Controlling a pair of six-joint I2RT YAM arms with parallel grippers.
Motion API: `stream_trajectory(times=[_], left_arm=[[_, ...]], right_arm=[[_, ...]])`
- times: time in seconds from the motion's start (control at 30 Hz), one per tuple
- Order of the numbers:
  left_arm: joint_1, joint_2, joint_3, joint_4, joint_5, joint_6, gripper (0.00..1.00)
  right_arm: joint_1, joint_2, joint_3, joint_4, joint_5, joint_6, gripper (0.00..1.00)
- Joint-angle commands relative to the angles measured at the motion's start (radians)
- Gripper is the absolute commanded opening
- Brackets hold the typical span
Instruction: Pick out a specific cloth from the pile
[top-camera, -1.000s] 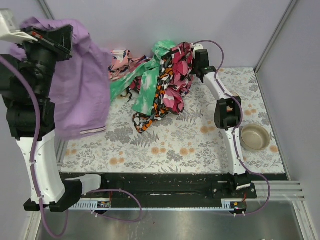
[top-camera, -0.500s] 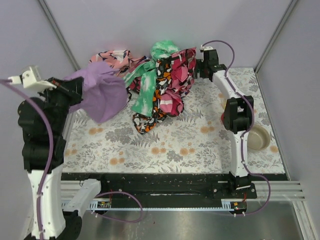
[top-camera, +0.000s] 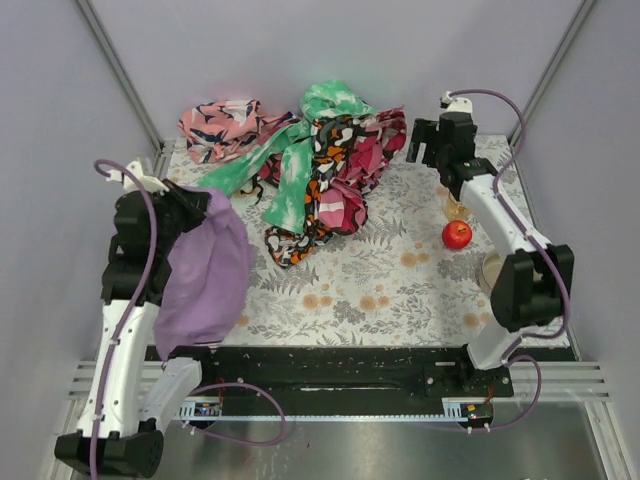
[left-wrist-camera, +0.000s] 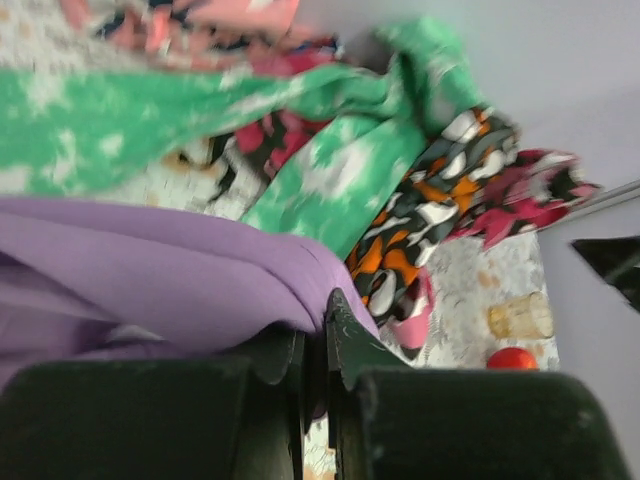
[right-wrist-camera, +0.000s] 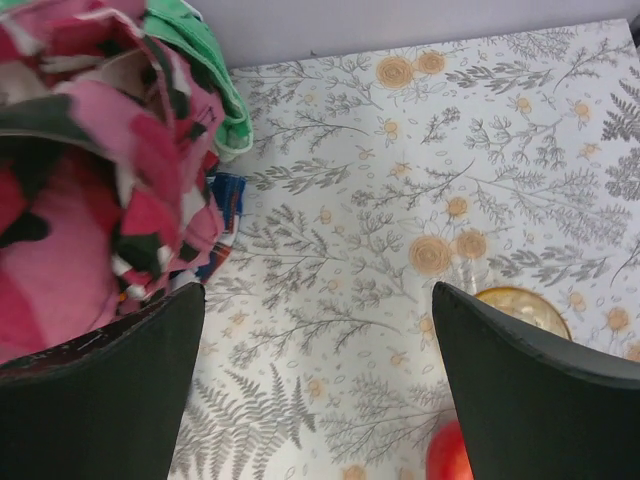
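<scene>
Grips lilac cloth (top-camera: 205, 275) in L jaws, shut tight, lower left; holds R jaws wide apart nr pile (top-camera: 320, 170), upper right.

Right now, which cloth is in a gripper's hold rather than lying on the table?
The plain lilac-purple cloth, pinched by the left gripper and hanging at the left. The printed ones lie heaped in the pile; the right gripper is open.

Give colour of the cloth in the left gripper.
Plain lilac-purple cloth, clamped by the left gripper; clearest in the top external view.
</scene>
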Motion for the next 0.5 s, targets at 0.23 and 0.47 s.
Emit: stream_trajectory(times=[0.23, 0.47], left_arm=[[0.001, 0.027, -0.547, 0.269, -0.046, -0.202, 0.0], [0.001, -0.009, -0.612, 0.076, -0.219, -0.278, 0.61]], right_arm=[[0.0, -0.382, -0.488, 0.348, -0.145, 0.279, 0.99], [0.0, -0.508, -0.649, 0.354, -0.156, 0.311, 1.0]])
